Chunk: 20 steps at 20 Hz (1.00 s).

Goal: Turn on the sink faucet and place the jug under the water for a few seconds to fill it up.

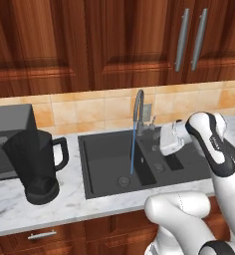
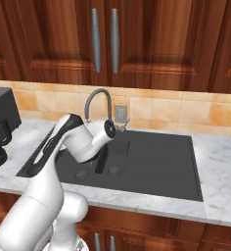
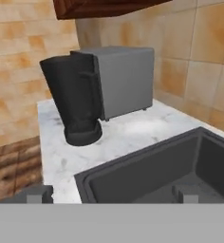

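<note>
**Water running, jug not yet fetched**

Water [image 1: 132, 149] falls in a thin blue stream from the sink faucet [image 1: 138, 107] into the large left bowl of the sink [image 1: 107, 187], landing close to the round drain. The tap is on, so the step in hand is judged to be collecting the jug.

The jug [image 1: 36, 162] stands upright on the marble desk [image 1: 20, 209], left of the sink and just in front of the dark grey microwave [image 1: 7, 127]. In the left base view its loop handle faces the basin. In the hand view the jug [image 3: 76, 99] sits touching or nearly touching the microwave [image 3: 126, 80]; which of the two cannot be told.

The claw [image 3: 109, 194] hangs over the sink near the faucet base, spread wide and holding nothing, looking across the basin toward the jug. Only its two finger tips [image 3: 33, 195] show at the bottom edge of the hand view, standing well apart.

Recommendations for the step:
- Approach from the sink side, where the handle is, since the microwave blocks the far side.
- The body is broad and tapered, so the handle or the narrower lower wall looks the safer hold.
- Centre the jaws before closing; a glancing touch could push the jug against the microwave or tip it.
- Lift it over the sink rim and keep it upright.
- Bring the open mouth directly under the stream, not beside it.
</note>
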### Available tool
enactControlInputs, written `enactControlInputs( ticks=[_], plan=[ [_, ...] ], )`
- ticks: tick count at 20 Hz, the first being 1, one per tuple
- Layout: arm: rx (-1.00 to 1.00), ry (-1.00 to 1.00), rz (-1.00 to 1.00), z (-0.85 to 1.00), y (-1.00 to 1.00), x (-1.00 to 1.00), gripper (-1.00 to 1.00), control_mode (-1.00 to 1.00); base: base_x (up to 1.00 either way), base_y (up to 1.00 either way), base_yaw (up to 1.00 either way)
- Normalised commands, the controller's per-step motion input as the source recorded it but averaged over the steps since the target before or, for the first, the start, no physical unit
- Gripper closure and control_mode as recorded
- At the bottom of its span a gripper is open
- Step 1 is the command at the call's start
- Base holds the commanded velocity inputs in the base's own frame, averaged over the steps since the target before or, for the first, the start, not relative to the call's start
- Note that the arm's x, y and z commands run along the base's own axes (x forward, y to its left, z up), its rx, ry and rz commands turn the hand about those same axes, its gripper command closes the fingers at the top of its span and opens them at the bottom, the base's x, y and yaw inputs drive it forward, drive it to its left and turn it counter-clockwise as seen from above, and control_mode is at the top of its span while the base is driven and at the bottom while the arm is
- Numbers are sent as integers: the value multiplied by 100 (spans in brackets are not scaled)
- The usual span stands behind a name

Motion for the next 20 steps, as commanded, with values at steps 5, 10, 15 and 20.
enactControlInputs(
  ticks=[5,10,15,20],
  plan=[
    [0,0,31,-6,100,8,-100,-100,0,0,0],
    [0,-1,28,-16,87,6,-100,-100,0,0,0],
    [0,0,11,-3,24,2,-100,-100,0,0,0],
    [0,2,0,0,19,37,-100,-100,0,0,0]
  ],
)
